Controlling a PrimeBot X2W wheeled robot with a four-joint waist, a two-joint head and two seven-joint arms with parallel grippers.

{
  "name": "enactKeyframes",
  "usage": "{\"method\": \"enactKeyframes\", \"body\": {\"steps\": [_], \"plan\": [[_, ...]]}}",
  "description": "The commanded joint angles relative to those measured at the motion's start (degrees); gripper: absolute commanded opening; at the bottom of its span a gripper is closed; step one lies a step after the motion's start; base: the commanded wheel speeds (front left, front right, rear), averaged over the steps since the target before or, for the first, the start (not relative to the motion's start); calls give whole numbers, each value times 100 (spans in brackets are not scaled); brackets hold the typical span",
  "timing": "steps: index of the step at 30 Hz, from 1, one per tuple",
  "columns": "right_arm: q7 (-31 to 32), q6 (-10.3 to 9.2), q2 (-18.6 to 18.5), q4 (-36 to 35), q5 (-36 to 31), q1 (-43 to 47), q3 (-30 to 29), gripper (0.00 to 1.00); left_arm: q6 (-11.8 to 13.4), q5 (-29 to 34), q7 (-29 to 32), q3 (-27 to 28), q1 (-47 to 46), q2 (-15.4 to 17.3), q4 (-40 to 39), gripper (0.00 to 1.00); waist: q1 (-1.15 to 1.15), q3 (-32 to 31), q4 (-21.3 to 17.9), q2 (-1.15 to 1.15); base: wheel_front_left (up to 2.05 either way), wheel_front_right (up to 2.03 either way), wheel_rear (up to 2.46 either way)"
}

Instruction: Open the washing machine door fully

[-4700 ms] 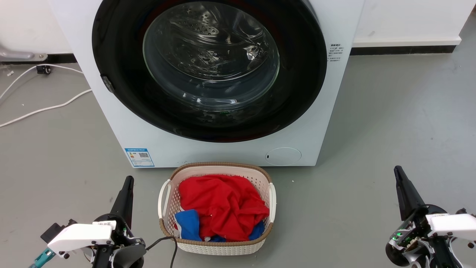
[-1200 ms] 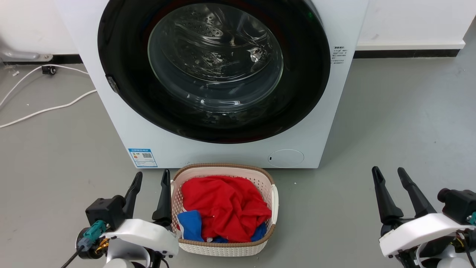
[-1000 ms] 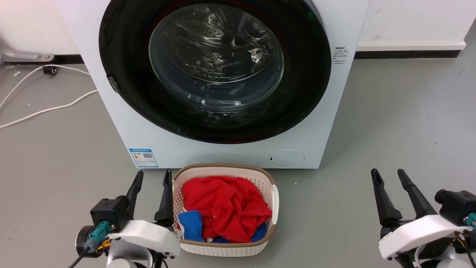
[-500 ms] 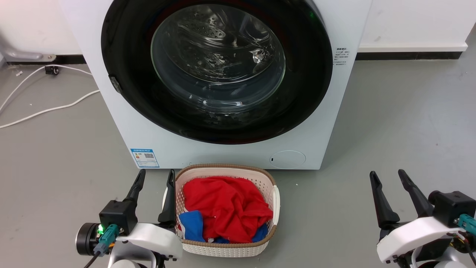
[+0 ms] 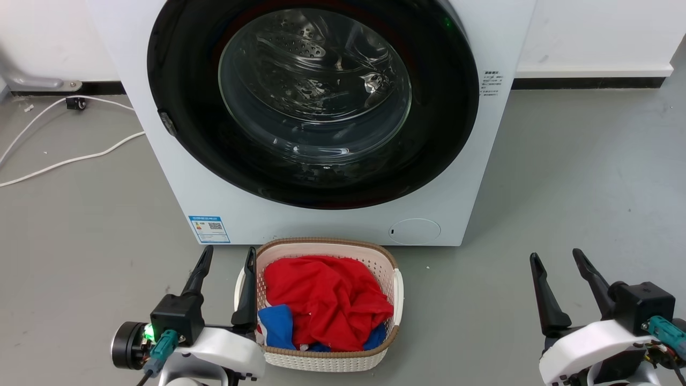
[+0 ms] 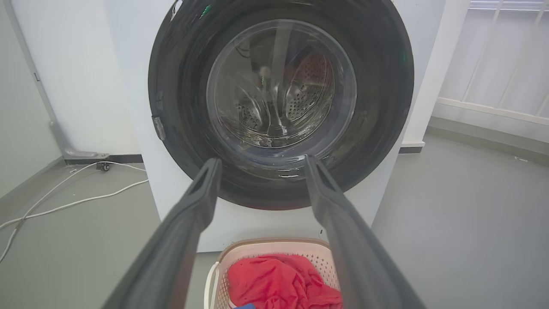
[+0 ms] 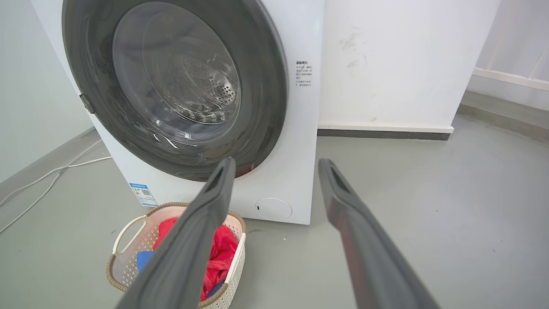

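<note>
The washing machine door [image 5: 313,102] is a big glossy black disc with a clear glass bowl, lying flat against the white machine front; a small grey latch tab [image 5: 168,122] sits on its left rim. The door also faces me in the left wrist view [image 6: 281,101] and the right wrist view [image 7: 176,86]. My left gripper [image 5: 228,255] stands open at the lower left, beside the basket's left edge, well below the door. At the lower right my right gripper [image 5: 557,257] is open over bare floor. Both hold nothing.
A white laundry basket [image 5: 395,287] with red and blue clothes stands on the floor right before the machine. White cables [image 5: 69,158] trail over the grey floor at the left. A small round white flap [image 5: 415,231] sits low on the machine front.
Both grippers went from shut to open since the earliest frame. The left arm has shifted right toward the basket and the right gripper slightly lower; the camera has also moved a little.
</note>
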Motion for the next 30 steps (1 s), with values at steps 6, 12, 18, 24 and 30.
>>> {"method": "enactKeyframes", "body": {"steps": [6,12,18,24,30], "plan": [[-87,13,79,-78,-301,71,-58,100,-95,263,-102,91,40,-72,87,100,0,-5,-1,0,0,0,0],[-134,12,123,-102,-466,94,-126,100,-153,408,-158,171,53,-137,146,100,0,-16,-4,0,0,0,0],[-177,7,151,-106,-573,101,-202,100,-228,457,-189,273,73,-208,199,100,0,-27,-11,0,0,0,0],[-186,7,165,-67,-545,69,-232,100,-289,445,-182,370,79,-270,268,100,0,-24,-19,0,0,0,0],[-205,7,167,-38,-511,41,-248,100,-341,496,-182,443,81,-317,287,100,0,-26,-27,0,0,0,0]]}}
